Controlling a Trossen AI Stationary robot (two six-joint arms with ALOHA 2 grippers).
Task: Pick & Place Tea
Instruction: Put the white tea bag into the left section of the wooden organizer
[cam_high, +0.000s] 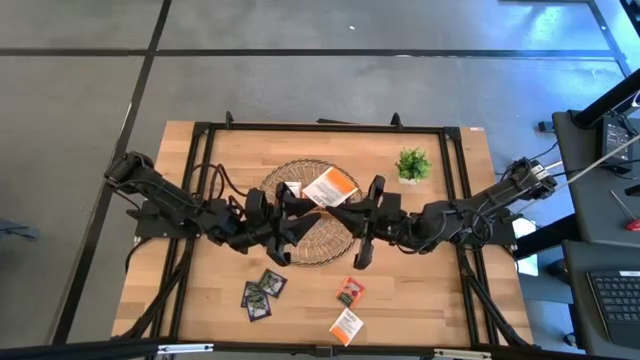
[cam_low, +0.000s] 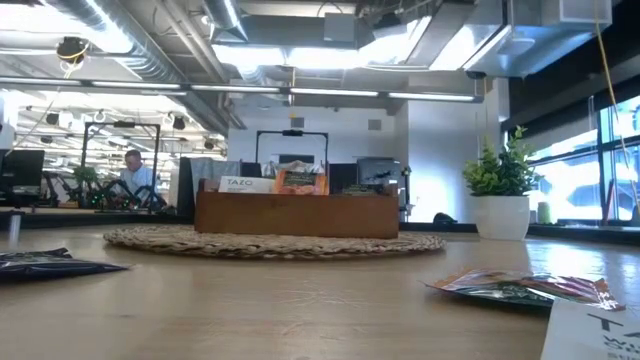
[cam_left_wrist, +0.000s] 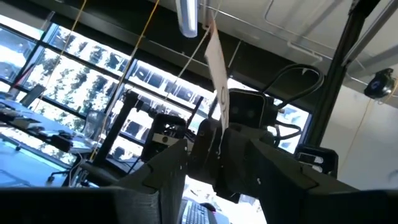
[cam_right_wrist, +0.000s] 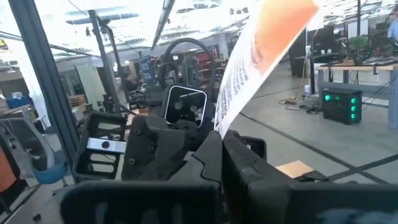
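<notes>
**Orange sachet pinched in the right gripper above the mat**

Wooden table (cam_high: 420, 290), near edge: a white-orange sachet (cam_high: 346, 326), a red one (cam_high: 350, 290) just behind it, and dark sachets (cam_high: 262, 292) clustered to the left.

Mid-table: woven mat (cam_high: 325, 235) with the tray (cam_low: 296, 212) on it, holding upright tea packets.

Over the mat, left gripper (cam_high: 296, 207) and right gripper (cam_high: 362, 205) meet. Only the right is closed on the raised orange-white sachet (cam_high: 329, 187). Right wrist view: sachet edge clamped between the fingers (cam_right_wrist: 239, 152). Left wrist view: sachet seen edge-on, fingers (cam_left_wrist: 168, 168) part open around it.

Far right: potted plant (cam_high: 412, 165).
</notes>
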